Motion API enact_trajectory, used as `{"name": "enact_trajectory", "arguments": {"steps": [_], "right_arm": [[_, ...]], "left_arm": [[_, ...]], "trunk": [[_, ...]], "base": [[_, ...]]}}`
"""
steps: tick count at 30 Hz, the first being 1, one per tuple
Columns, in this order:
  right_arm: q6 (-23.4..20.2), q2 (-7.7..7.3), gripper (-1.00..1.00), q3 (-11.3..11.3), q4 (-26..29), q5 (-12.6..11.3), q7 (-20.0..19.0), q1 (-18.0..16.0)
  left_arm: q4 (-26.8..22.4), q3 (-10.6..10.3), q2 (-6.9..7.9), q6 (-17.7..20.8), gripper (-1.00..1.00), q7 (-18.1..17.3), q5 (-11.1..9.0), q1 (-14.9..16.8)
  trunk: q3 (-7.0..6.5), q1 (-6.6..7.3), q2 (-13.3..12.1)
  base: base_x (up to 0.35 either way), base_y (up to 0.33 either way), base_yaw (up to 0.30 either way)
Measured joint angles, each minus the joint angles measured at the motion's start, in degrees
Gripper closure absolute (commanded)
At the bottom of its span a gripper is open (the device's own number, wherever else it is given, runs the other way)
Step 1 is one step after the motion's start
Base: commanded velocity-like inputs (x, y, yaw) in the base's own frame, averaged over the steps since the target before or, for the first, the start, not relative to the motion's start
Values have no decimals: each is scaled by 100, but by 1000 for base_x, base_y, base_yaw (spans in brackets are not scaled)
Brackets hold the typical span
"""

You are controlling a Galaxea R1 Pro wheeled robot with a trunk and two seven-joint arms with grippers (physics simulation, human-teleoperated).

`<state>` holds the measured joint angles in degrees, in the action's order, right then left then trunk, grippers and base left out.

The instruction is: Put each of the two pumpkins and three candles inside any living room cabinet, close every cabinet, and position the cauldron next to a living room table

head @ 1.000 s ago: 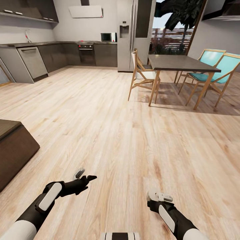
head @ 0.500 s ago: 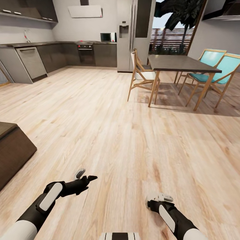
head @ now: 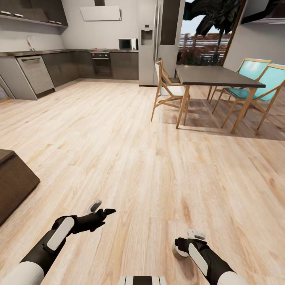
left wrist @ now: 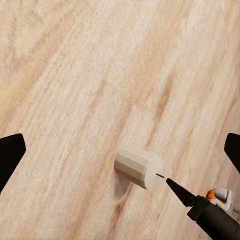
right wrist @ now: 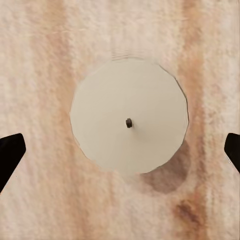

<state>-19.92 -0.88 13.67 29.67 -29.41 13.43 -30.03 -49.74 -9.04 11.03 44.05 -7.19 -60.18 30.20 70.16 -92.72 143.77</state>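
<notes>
a short cream-white wax candle (right wrist: 129, 116) stands upright on the pale wood plank floor (head: 150, 158), its round top and small dark wick facing straight up at the right wrist camera, which suggests the right gripper (head: 186, 242) is poised directly over it to take it from above. that gripper is released, its two dark fingertips spread wide to either side of the candle and touching nothing. in the head view the candle (head: 179, 251) shows as a pale round shape just under the right wrist, though it is partly covered there. the left wrist view looks down at the same candle (left wrist: 139, 167) from the side, with the right arm's dark finger reaching in next to it; the left gripper (head: 103, 209) hangs low over bare floor, spread open and holding nothing, apparently parked out of the way. one candle can be counted here. the corner of one long low dark-brown wooden cabinet (head: 12, 182) sits at the left edge, well apart from the candle. farther off stand one dark dining table (head: 215, 75) and three wooden chairs, two with turquoise seats (head: 253, 79).
</notes>
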Motion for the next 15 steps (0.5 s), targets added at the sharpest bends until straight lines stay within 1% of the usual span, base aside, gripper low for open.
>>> {"name": "enact_trajectory", "arguments": {"steps": [4, 9, 13, 15], "right_arm": [[0, 0, -100, 0, 0, 0, -3, 0], [0, 0, -100, 0, 0, 0, -4, 1], [0, 0, -100, 0, 0, 0, -3, 0], [0, 0, -100, 0, 0, 0, -1, -1]], "left_arm": [[0, 0, -5, 0, -100, 6, 6, 0], [0, 0, -8, 0, -100, 6, 8, 0], [0, 0, -9, 0, -100, 4, 8, 0], [0, 0, -9, 0, -100, 2, 10, 0]], "trunk": [[0, -1, 0], [0, 0, 0], [0, -1, 0], [0, 0, 0]], "base": [[103, 0, 0], [233, 0, 0], [98, 0, 0], [224, 0, 0]]}}
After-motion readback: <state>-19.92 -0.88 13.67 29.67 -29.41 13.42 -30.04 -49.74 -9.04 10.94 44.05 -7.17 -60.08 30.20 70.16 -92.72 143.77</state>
